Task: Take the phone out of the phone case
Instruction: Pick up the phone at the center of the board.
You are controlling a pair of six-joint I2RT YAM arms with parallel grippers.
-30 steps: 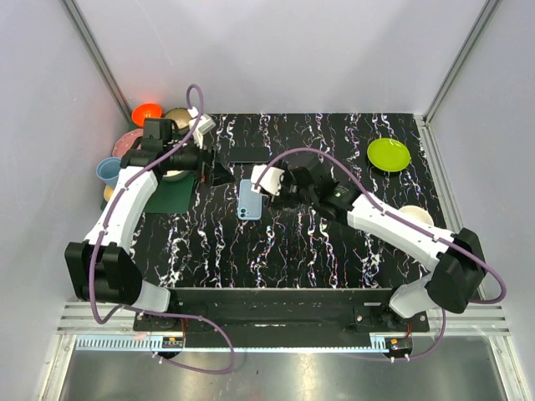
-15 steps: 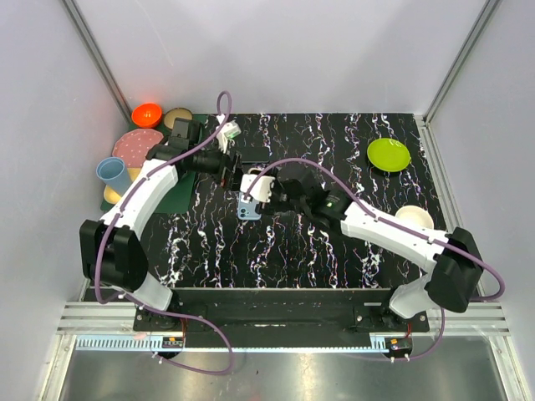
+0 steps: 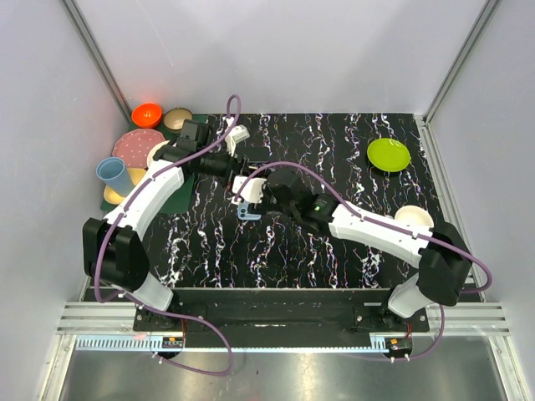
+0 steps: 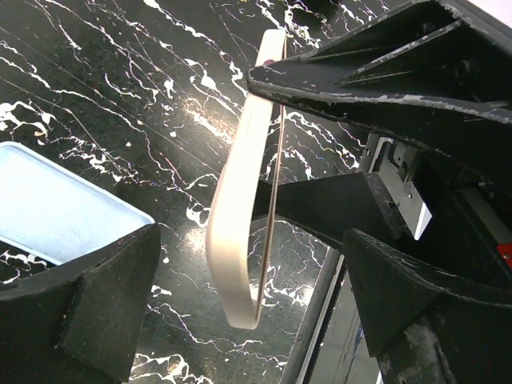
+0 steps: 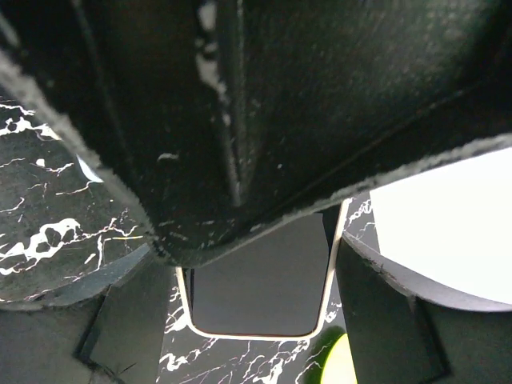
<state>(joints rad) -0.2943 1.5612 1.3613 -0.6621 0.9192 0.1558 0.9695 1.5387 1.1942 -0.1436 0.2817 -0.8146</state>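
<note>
Phone (image 4: 240, 200): up on edge with the case's cream rim showing, still in the case, just left of centre in the overhead view.
Right gripper (image 5: 253, 320): holding the phone, a finger pressed on either side of it.
Phone case (image 3: 244, 214): cream, around the phone in the right gripper.
Left gripper (image 4: 252, 280): jaws spread wide, a finger on each side of the phone's lower end, gripping nothing.
Upper right: green plate (image 3: 389, 154).
Upper left: orange bowl (image 3: 147, 111), pink plate (image 3: 132, 144), blue cup (image 3: 110, 172).
</note>
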